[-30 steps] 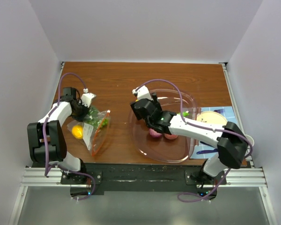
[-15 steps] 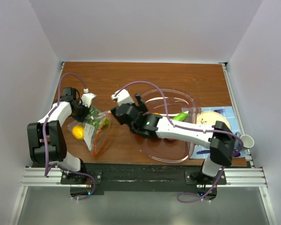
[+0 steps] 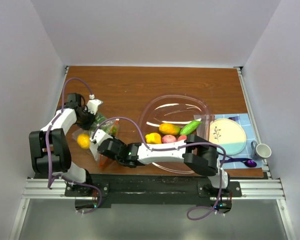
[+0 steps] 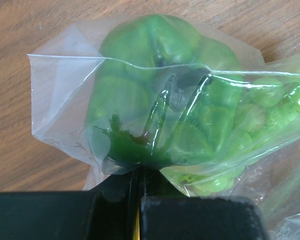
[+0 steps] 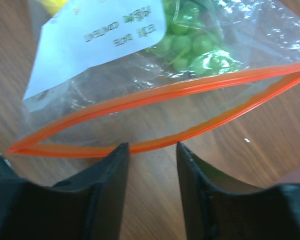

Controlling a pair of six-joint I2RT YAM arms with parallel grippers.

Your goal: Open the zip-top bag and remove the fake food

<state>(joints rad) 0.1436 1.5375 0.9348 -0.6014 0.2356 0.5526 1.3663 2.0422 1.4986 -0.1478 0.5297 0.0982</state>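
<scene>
From above: bag (image 3: 104,136) lies at the table's (image 3: 140,85) left, toy food (image 3: 83,140) inside, more in the bowl (image 3: 177,96). Left wrist — left gripper (image 4: 138,176) clamped on bag plastic by a green pepper (image 4: 150,45). Right wrist — right gripper (image 5: 152,150) half-spread at the open orange zip strip (image 5: 140,98), gripping nothing.

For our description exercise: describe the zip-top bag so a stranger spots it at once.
On the wooden table, look left of the clear bowl. The zip-top bag lies there with green toys inside; only it has an orange zip strip.
</scene>
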